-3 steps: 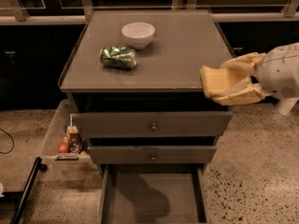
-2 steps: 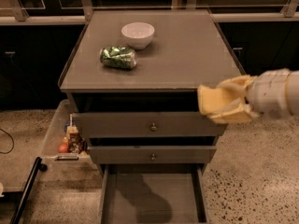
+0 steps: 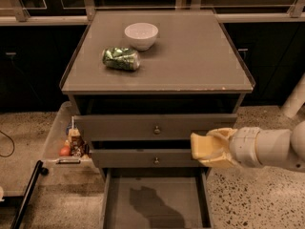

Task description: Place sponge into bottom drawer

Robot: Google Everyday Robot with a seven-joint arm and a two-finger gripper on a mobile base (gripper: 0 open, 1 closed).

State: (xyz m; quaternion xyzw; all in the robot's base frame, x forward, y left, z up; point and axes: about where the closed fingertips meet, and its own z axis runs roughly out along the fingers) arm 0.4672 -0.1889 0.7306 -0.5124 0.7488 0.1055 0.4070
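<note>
The bottom drawer (image 3: 155, 202) is pulled open at the foot of the grey cabinet, and its flat grey floor shows only a shadow. My gripper (image 3: 209, 149) reaches in from the right. It hangs in front of the right end of the middle drawer, just above the bottom drawer's right wall. It is shut on the sponge (image 3: 199, 146), a pale-yellow block that sticks out to the left between the pale-yellow fingers (image 3: 220, 160).
A white bowl (image 3: 141, 35) and a crushed green can (image 3: 121, 58) lie on the cabinet top (image 3: 190, 56). The two upper drawers (image 3: 157, 128) are slightly out. A clear bin (image 3: 57, 137) with bottles sits left of the cabinet. A black pole (image 3: 26, 194) stands at lower left.
My gripper has come down and to the left with the sponge, from the cabinet top's right edge to the level of the middle drawer.
</note>
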